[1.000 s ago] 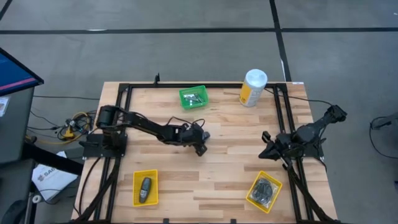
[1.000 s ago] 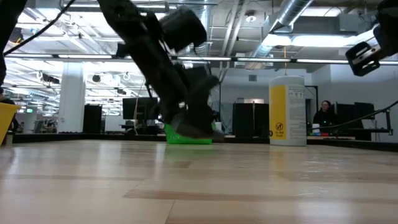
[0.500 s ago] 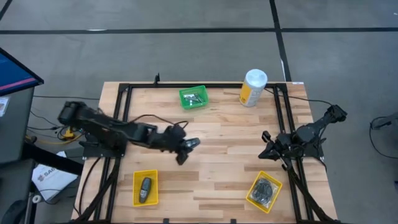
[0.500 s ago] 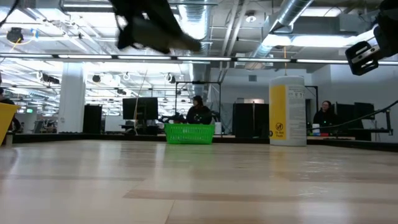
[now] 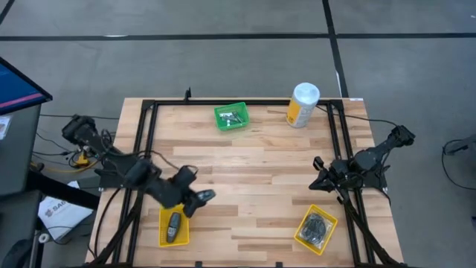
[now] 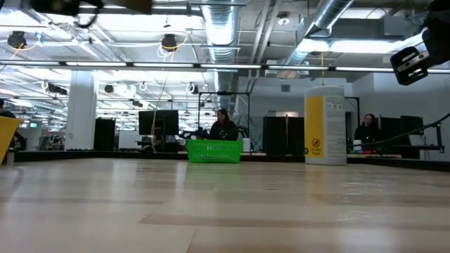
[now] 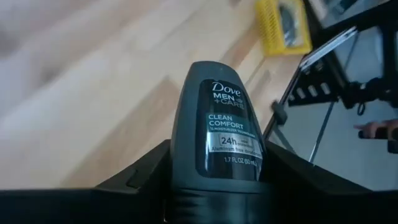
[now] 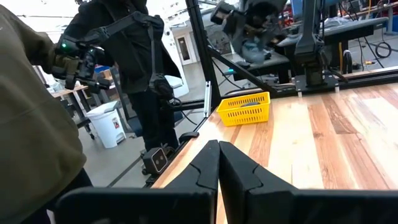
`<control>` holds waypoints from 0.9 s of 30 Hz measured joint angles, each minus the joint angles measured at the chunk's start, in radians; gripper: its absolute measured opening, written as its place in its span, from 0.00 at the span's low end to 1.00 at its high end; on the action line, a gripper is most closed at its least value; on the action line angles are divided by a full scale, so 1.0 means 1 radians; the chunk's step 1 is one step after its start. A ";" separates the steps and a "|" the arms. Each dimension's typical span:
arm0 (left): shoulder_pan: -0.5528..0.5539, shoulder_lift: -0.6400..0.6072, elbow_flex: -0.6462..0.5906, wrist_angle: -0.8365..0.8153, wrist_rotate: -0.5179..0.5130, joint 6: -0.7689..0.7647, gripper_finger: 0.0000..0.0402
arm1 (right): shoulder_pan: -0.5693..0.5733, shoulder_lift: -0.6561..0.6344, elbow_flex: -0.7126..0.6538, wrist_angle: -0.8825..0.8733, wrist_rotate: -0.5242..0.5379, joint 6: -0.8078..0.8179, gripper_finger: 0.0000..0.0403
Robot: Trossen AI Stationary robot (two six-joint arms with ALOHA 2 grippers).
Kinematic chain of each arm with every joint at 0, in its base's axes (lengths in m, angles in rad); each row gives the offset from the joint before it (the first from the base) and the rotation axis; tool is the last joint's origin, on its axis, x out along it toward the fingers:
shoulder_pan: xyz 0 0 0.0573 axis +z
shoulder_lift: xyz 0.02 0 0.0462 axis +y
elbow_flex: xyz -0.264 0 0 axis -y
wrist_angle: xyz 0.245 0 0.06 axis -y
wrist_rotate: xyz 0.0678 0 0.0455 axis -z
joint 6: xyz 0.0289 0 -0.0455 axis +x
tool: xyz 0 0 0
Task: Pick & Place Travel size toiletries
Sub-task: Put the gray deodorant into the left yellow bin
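Left gripper [image 5: 195, 199] clamped on a dark oval deodorant [image 7: 219, 127] — long axis running out along the fingers. It hangs just beside the near-left yellow tray [image 5: 162, 214], which already holds a matching piece [image 5: 172, 225]; tray lies just outboard. Right gripper [image 5: 318, 176] idle at the right edge, fingers together.

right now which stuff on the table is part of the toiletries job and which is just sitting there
Part of the job:
- Dove deodorant, clamped in the left gripper
- dark oval piece in the left yellow tray
- silvery pieces in the green tray
- black bundles in the right yellow tray

Just sitting there:
- white-and-yellow canister
- right gripper, parked and shut
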 joint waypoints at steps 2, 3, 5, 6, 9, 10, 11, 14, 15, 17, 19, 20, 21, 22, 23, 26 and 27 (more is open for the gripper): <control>-0.051 0.009 0.000 -0.042 -0.001 -0.093 0.50 | 0.000 0.000 0.000 0.000 0.000 0.000 0.00; -0.076 0.015 0.000 -0.064 0.000 -0.139 0.50 | 0.000 0.000 0.000 0.000 0.000 0.000 0.00; -0.123 0.026 0.000 -0.109 0.001 -0.231 0.50 | 0.000 0.000 0.000 0.000 0.000 0.000 0.00; -0.145 0.031 0.000 -0.132 0.001 -0.280 0.50 | 0.000 0.000 0.000 0.000 0.000 0.000 0.00; -0.207 0.061 0.000 -0.198 0.001 -0.416 0.50 | 0.000 0.000 0.000 0.000 0.000 0.000 0.00; -0.226 0.073 0.000 -0.210 0.002 -0.446 0.50 | 0.000 0.000 0.000 0.000 0.000 0.000 0.00; -0.244 0.087 0.000 -0.212 0.005 -0.467 0.50 | 0.000 0.000 0.000 0.000 0.000 0.000 0.00; -0.283 0.131 0.000 -0.210 0.074 -0.506 0.50 | 0.000 0.000 0.000 0.000 0.000 0.000 0.00; -0.290 0.147 0.000 -0.208 0.109 -0.514 0.50 | 0.000 0.000 0.000 0.000 0.000 0.000 0.00; -0.301 0.178 0.000 -0.205 0.174 -0.528 0.50 | 0.000 0.000 0.000 0.000 0.000 0.000 0.00; -0.316 0.200 0.000 -0.205 0.204 -0.538 0.50 | 0.000 0.000 0.000 0.000 0.000 0.000 0.00; -0.322 0.209 0.000 -0.205 0.213 -0.542 0.50 | 0.000 0.000 0.000 0.000 0.000 0.000 0.00; -0.324 0.218 0.000 -0.204 0.221 -0.546 0.50 | 0.000 0.000 0.000 0.000 0.000 0.000 0.00; -0.327 0.226 0.000 -0.205 0.221 -0.547 0.50 | 0.000 0.000 0.000 0.000 0.000 0.000 0.00; -0.327 0.231 0.000 -0.205 0.222 -0.548 0.50 | 0.000 0.000 0.000 -0.001 0.000 0.000 0.00; -0.327 0.246 0.000 -0.206 0.222 -0.550 0.50 | 0.000 0.000 0.000 -0.001 0.000 0.000 0.00; -0.326 0.252 0.000 -0.209 0.222 -0.551 0.50 | 0.000 0.000 0.000 -0.001 0.000 0.000 0.00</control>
